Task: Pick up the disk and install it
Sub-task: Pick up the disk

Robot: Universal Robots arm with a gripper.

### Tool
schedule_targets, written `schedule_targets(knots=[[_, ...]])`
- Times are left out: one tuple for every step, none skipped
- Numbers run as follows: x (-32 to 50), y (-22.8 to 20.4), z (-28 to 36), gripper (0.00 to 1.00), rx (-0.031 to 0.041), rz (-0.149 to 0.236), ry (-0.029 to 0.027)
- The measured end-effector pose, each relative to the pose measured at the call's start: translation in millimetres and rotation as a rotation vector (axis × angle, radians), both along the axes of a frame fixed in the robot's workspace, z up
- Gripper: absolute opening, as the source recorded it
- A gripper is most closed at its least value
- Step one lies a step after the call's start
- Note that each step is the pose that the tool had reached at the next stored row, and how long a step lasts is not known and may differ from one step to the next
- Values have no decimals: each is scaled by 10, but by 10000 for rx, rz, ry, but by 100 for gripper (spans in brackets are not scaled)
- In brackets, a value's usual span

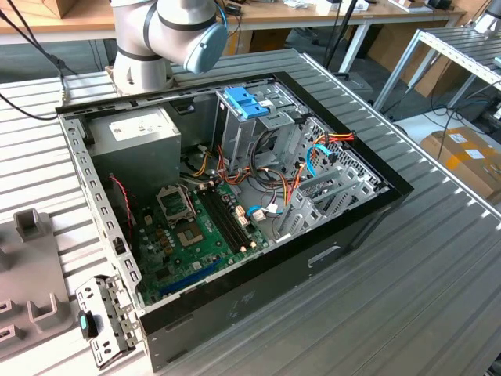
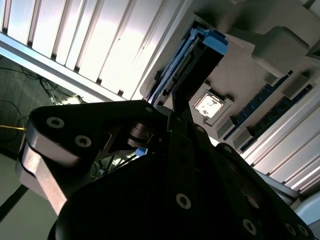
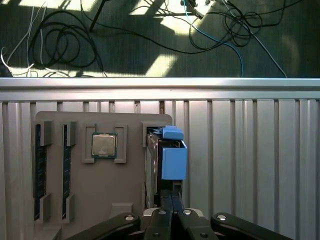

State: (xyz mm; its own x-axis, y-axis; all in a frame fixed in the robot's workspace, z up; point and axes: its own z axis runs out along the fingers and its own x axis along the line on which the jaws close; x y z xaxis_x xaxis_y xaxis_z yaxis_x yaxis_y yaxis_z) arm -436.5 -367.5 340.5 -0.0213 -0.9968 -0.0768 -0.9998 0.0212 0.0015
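The disk (image 3: 153, 165) stands on edge in a slot of a grey holder tray (image 3: 130, 195), silver-grey with a light-blue carrier (image 3: 174, 160) along it. The second wrist view looks along its dark side (image 2: 192, 75) to the blue end (image 2: 215, 41). My gripper (image 3: 172, 197) is right at the disk's near end, with its two thin fingers (image 2: 181, 145) drawn together just beside the disk. In the exterior view the arm (image 1: 168, 35) reaches off past the back left of the open computer case (image 1: 235, 305).
The tray also carries a processor chip (image 3: 104, 145) and memory sticks (image 3: 40, 170), and rests on a ribbed metal table (image 3: 250, 160). Cables lie on the floor (image 3: 65, 45) beyond the table's edge. Inside the case are a blue-latched drive cage (image 1: 249, 102), a motherboard (image 1: 196, 227) and a power supply (image 1: 137, 137).
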Motion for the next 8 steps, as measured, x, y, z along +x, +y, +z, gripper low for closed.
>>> schedule_targets(knots=[[0, 0, 0, 11, 0, 0, 0], [0, 0, 0, 11, 0, 0, 0], [0, 0, -1, 11, 0, 0, 0], [0, 0, -1, 11, 0, 0, -1], [0, 0, -1, 11, 0, 0, 0], [0, 0, -2, 11, 0, 0, 0], [0, 0, -2, 11, 0, 0, 0], [0, 0, -2, 11, 0, 0, 0]])
